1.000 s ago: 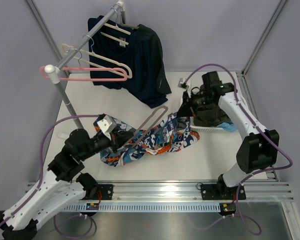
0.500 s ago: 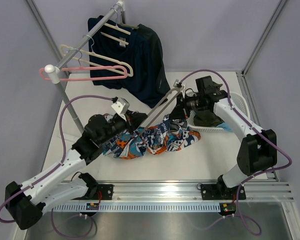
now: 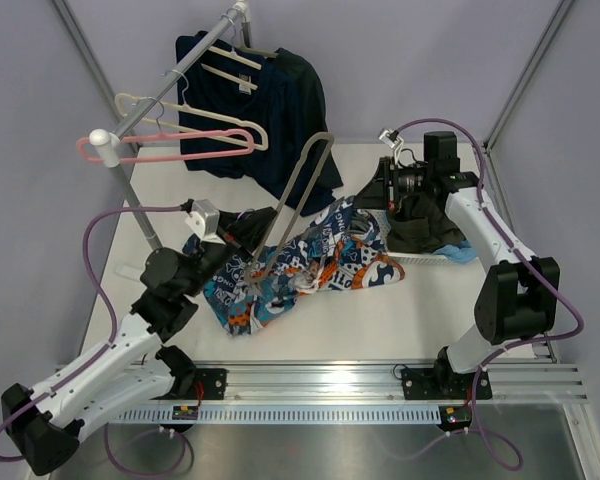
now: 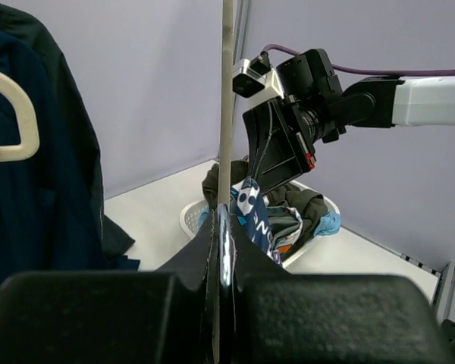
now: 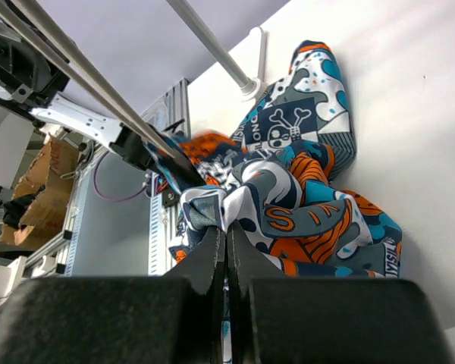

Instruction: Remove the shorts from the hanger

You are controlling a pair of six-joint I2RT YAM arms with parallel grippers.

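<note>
Left gripper [image 4: 224, 227]: we see fingers clamped tight on the grey hanger [image 3: 302, 190] rod.
Right gripper [image 5: 226, 231]: fingers pinched closed on shorts [image 3: 325, 265] fabric.
Shorts: bunched on table [image 3: 430, 310], 7 o'clock from right gripper, hanger's lower end touching them.
Hanger: tilted, top toward 1 o'clock.

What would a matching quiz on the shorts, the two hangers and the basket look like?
1 patterned shorts
2 grey hanger
3 pink hanger
4 white basket

A hangs on the rail
B holds dark clothes
C clamped in the left gripper
D pinched by the right gripper

Pairs: 1-D, 2-C, 3-A, 4-B
</note>
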